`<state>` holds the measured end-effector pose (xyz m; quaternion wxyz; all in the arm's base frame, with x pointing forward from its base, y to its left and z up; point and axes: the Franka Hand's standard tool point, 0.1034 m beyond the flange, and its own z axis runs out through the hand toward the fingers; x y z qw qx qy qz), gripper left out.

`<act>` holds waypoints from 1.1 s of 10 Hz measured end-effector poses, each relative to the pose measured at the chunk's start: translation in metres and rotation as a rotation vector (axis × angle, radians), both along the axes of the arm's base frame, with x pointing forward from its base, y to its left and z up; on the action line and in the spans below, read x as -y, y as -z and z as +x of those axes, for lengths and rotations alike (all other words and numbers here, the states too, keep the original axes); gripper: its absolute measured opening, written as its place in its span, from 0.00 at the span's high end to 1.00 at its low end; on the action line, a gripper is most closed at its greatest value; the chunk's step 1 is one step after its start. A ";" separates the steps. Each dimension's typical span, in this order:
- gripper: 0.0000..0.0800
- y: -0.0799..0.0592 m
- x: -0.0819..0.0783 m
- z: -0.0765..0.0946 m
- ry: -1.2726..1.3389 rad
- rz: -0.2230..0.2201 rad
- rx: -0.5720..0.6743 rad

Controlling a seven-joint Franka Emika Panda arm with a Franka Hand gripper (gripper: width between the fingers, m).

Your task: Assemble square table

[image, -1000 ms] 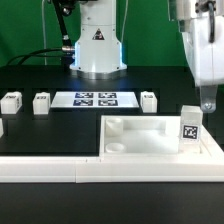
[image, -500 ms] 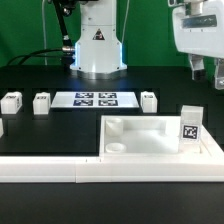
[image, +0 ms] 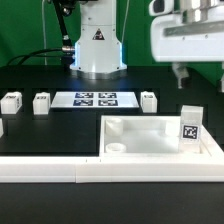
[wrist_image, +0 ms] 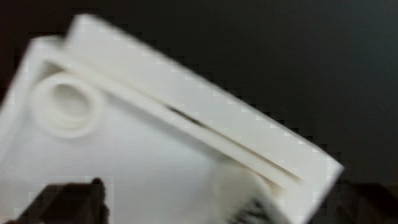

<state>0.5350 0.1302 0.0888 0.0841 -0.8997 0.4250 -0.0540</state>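
Note:
The white square table top (image: pixel 150 135) lies tray-side up at the exterior view's right front. One tagged leg block (image: pixel 190 124) stands upright in its right corner. A round socket (image: pixel 117 147) shows at its left front corner. Three loose leg blocks (image: pixel 11 101) (image: pixel 41 102) (image: pixel 148 100) stand behind it, and a fourth (image: pixel 1 127) is at the left edge. My gripper (image: pixel 201 78) hangs high above the table top's right side, open and empty. The wrist view shows the table top (wrist_image: pixel 160 150) with a socket (wrist_image: pixel 68 103) far below, a dark fingertip (wrist_image: pixel 71 200), and the blurred leg tag (wrist_image: pixel 254 205).
The marker board (image: pixel 95 99) lies flat behind the table top, in front of the robot base (image: pixel 97 45). A long white border rail (image: pixel 50 168) runs along the table's front edge. Cables lie at the back left.
My gripper has turned and moved a short way at about the same height. The leg block and table top have not moved.

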 end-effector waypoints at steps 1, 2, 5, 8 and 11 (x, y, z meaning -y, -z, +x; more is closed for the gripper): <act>0.19 0.012 0.002 -0.024 -0.038 -0.023 -0.006; 0.19 0.022 -0.010 -0.044 -0.106 -0.047 -0.015; 0.19 0.017 -0.004 -0.033 -0.356 -0.091 0.018; 0.19 0.025 0.001 -0.045 -0.560 -0.122 0.003; 0.19 0.050 0.011 -0.093 -0.848 -0.213 -0.027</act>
